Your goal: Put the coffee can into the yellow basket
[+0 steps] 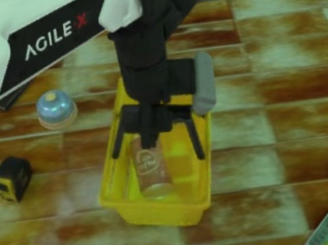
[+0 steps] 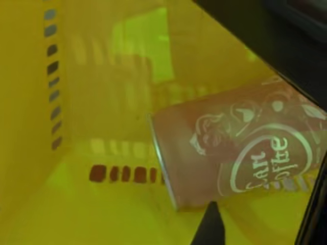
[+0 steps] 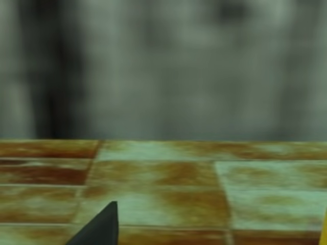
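Our left gripper [image 1: 149, 141] reaches down into the yellow basket [image 1: 114, 192] at the middle of the bench [image 1: 284, 113]. The coffee can [image 1: 152, 169] lies on its side on the basket floor. We cannot tell whether the fingers [image 2: 209, 227] grip it or stand apart. Our right gripper [image 3: 99, 229] is over bare bench; only one finger shows, so its opening is unclear too.
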Available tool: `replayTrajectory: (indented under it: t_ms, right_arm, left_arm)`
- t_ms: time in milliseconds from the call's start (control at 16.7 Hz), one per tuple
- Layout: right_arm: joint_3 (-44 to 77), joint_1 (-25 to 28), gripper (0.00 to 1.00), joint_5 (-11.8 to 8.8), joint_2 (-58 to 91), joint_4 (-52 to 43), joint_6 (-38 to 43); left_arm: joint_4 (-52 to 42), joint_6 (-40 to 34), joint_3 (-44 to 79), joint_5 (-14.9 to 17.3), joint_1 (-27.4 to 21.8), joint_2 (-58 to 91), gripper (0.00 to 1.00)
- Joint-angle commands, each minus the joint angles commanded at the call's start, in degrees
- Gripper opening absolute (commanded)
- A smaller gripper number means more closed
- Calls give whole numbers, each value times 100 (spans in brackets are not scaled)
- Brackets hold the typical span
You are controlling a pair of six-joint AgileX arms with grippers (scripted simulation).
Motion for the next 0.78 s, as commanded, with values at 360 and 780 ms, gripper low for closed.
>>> replayTrajectory:
  t_ms: [360, 780]
  right_arm:
    - [0, 0, 100, 0, 0, 0, 0]
    - [0, 0, 100, 0, 0, 0, 0]
  left_arm:
    - [0, 0, 0, 0, 0, 0, 0]
    - [0, 0, 0, 0, 0, 0, 0]
